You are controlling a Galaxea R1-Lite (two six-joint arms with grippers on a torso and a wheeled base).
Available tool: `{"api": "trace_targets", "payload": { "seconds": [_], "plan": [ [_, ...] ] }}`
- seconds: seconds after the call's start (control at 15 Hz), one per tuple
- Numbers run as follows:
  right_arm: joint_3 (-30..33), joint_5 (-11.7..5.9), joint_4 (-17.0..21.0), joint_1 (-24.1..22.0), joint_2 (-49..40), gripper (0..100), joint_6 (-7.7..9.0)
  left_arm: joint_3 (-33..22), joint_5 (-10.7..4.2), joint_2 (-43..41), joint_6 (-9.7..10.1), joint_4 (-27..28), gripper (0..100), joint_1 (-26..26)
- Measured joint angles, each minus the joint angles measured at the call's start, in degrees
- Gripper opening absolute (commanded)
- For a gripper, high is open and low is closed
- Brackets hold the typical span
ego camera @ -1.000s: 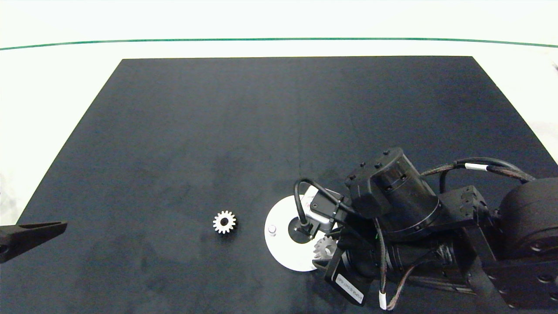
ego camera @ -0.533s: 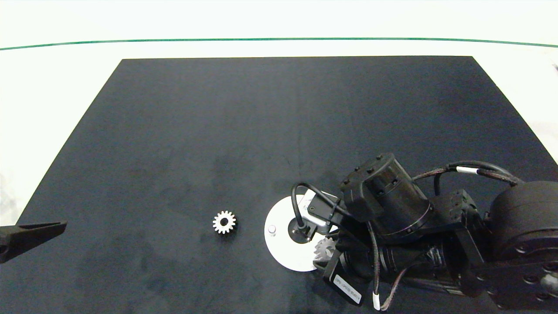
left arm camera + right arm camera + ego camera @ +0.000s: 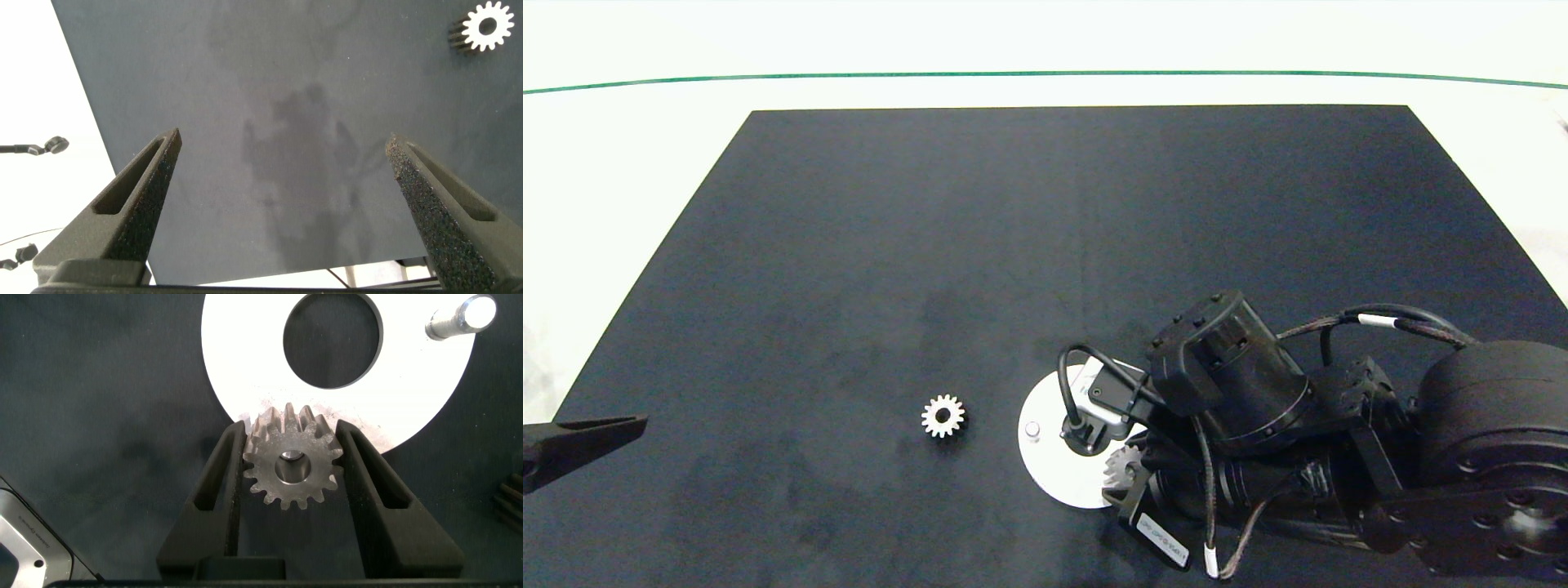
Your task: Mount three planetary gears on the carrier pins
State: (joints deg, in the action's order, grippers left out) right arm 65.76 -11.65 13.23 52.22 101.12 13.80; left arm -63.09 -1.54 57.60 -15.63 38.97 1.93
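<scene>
The right gripper (image 3: 292,469) is clamped on a gear (image 3: 291,467), one finger (image 3: 221,478) pressed to each side of its teeth. The gear is held flat over the near edge of the white disc (image 3: 245,355), and a pin end is seen inside its bore — whether the gear is fully seated cannot be told. In the head view, this gear (image 3: 1125,466) is found at the disc's (image 3: 1045,469) lower right edge, with the right arm (image 3: 1298,457) reaching in from the right and covering much of the disc. A second pin (image 3: 1032,429) stands bare on the disc's left side; another is seen in the right wrist view (image 3: 459,318), beyond the central hole (image 3: 333,339).

Another gear (image 3: 943,416) lies flat on the black mat (image 3: 890,245), just left of the disc and apart from it. A third gear cannot be made out.

The left gripper (image 3: 286,196) is parked at the mat's left edge — fingers spread wide, nothing between them.
</scene>
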Motion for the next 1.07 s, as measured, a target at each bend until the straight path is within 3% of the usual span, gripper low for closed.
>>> {"api": "trace_targets", "payload": {
  "seconds": [0.07, 0.13, 0.8, 1.07],
  "plan": [
    [0.00, 0.00, 0.02, 0.02, 0.04, 22, 0.00, 0.00, 0.00, -0.02, 0.00, 0.00, 100, 0.00],
    [-0.02, 0.00, 0.02, 0.02, 0.06, 100, 0.00, 0.02, 0.00, -0.05, 0.00, 0.00, 100, -0.02],
    [-0.95, -1.16, 0.27, -0.27, -1.54, 100, -0.29, 0.07, 0.06, -0.52, 0.00, 0.00, 100, 0.02],
    [-1.29, -1.77, 0.39, -7.61, -7.61, 100, -0.33, 0.07, 0.05, -0.57, 0.00, 0.00, 100, 0.00]
  ]
}}
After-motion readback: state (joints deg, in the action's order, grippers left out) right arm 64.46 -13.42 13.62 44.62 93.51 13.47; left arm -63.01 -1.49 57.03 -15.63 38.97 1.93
